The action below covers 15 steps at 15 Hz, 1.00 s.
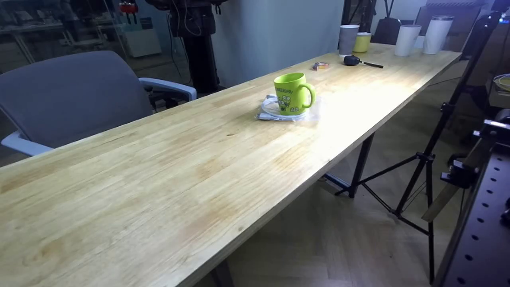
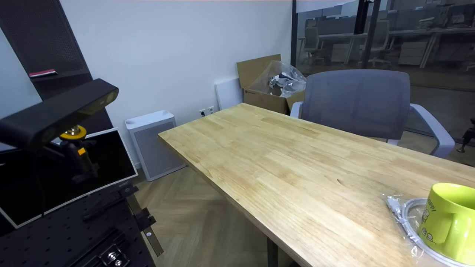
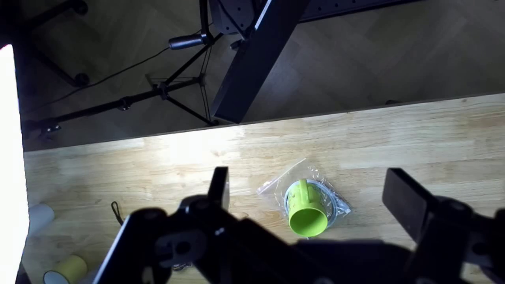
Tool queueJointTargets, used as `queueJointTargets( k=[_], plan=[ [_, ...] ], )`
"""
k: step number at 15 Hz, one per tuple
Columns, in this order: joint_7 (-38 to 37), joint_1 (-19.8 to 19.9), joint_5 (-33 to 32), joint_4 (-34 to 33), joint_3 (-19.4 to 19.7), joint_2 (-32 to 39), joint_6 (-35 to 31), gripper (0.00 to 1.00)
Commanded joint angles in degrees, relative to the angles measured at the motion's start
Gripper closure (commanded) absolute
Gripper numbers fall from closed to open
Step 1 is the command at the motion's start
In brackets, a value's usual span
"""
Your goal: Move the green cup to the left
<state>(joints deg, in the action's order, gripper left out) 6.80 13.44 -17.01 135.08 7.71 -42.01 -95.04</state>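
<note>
Where the table [image 3: 426,138] spreads out, the claw [image 3: 309,189] gapes and the green cup [image 3: 311,200] stands apart from it

While a grey office chair [image 1: 79,93] stands beside the table at the left of an exterior view, the dark claw reaches up from the bottom of the wrist view, hiding part of the table, its two jaws spread well apart, one left of centre, one toward the right. Framed between them, the green cup stands upright in the lower middle of that view, farther off than the claw, its handle toward the top. Underneath it lies a clear plastic bag [image 3: 278,189] with a coiled white cable [image 3: 334,209]. At the upper right of an exterior view are a white tumbler [image 1: 437,38], a white cup [image 1: 407,42], a grey cup [image 1: 348,42] and a smaller yellow cup [image 1: 361,43]. Slightly lower in that frame lie a black strapped thing [image 1: 351,60] and, farther left, a small orange thing [image 1: 321,66].
</note>
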Motion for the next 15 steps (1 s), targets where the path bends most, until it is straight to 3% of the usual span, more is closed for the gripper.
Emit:
queueJointTargets(
  k=[1,15],
  plan=[
    [-0.7,-1.5,-0.7,-0.2,1.0,-0.1,0.4,0.00],
    [-1.1,-1.6,-0.5,-0.2,1.2,0.1,-0.7,0.00]
  ],
)
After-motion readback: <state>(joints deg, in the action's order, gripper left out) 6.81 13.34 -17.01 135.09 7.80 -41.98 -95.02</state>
